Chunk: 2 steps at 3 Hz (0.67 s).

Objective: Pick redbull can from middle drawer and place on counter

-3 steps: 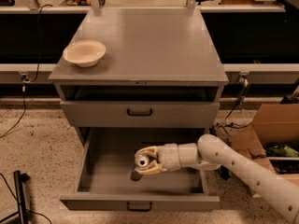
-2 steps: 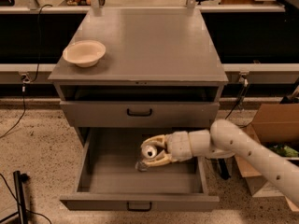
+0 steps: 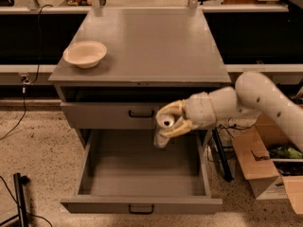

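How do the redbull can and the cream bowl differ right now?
The redbull can is slim, silvery and held in the end effector above the open drawer; the cream bowl is wide, pale and rests on the counter. The can is off any surface; the bowl sits near the counter's edge. Both are round.

I am looking at a lab: cables (image 3: 19, 119) are trailing on the floor (image 3: 42, 164); my gripper (image 3: 165, 122) is holding the redbull can (image 3: 161, 138) over the open drawer (image 3: 142, 205).

A cream bowl (image 3: 84, 54) sits upper left, a cardboard box (image 3: 255, 168) on the speckled floor (image 3: 42, 148) at right.
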### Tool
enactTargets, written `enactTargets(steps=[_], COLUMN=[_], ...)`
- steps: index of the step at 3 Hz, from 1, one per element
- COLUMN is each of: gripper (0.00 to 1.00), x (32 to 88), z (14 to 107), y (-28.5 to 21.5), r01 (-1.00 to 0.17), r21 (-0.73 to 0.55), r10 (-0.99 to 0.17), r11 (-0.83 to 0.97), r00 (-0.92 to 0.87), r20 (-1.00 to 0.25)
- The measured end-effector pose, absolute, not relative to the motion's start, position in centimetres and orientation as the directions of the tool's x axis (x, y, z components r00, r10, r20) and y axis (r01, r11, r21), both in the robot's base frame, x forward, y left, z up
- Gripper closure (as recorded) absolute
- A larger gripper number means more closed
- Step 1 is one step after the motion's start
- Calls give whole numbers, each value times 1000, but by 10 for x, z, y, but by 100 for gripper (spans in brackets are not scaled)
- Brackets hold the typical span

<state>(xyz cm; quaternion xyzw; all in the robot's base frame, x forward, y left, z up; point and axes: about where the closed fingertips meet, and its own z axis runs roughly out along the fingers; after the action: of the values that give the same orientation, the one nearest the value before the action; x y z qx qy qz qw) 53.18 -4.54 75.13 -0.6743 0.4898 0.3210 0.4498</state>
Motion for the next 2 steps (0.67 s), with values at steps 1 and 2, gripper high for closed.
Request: enactTargets(steps=[1,2], gripper=[100,100], x=[561,561], z=[799,799], y=[-57,-57], r01=[-958,-958], r21=[-259,-259], r10=[-437,-437], r11=[-123,-123], r00=[287,287], r20=[-853,-852])
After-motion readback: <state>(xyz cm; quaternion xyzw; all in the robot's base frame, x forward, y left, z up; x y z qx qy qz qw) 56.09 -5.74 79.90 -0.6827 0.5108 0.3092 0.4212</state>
